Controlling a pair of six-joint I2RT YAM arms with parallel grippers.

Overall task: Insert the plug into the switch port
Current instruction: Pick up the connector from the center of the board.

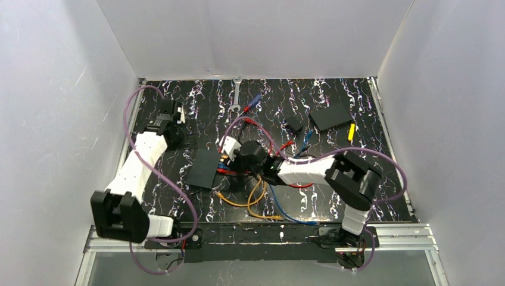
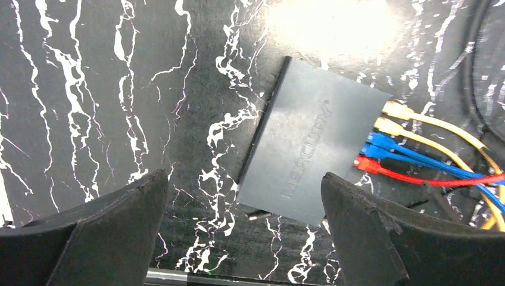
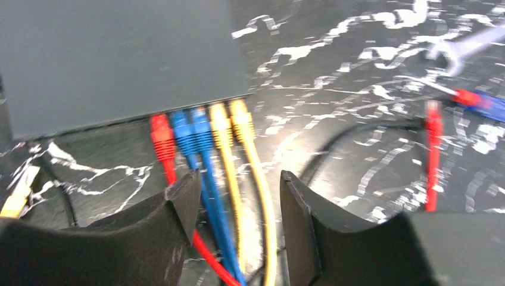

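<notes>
Right gripper (image 3: 238, 187) stands partly open just right of the switch (image 3: 119, 59). Its two black fingers (image 3: 178, 208) are apart with nothing clamped: blue and yellow cables run loose through the gap, and the red one passes under one finger. Just beyond the fingertips a row of five plugs (image 3: 199, 128) sits in the sockets along the switch's right edge, in the order red, blue, blue, yellow, yellow, side by side. The switch is a matte-black box lying flat on the black, white-veined table (image 1: 333, 89), a little left of the middle and between the two arms. From the plugs the cables (image 1: 262, 199) trail right and toward the near edge, where the yellow and blue ones loop on the table. Left gripper (image 2: 244, 179) hangs over the left of the table, near the switch, jaws spread wide and holding nothing. Its wrist view looks down on the switch's top, where the raised word MERCURY shows. Farther out, a loose red plug (image 3: 433, 116) lies right of the right gripper and a wrench (image 1: 237, 94) lies by the far edge. A small black block (image 1: 293, 125) and a plain black slab (image 1: 330, 116), with a yellow piece (image 1: 351, 131) beside it, lie toward the far right.
</notes>
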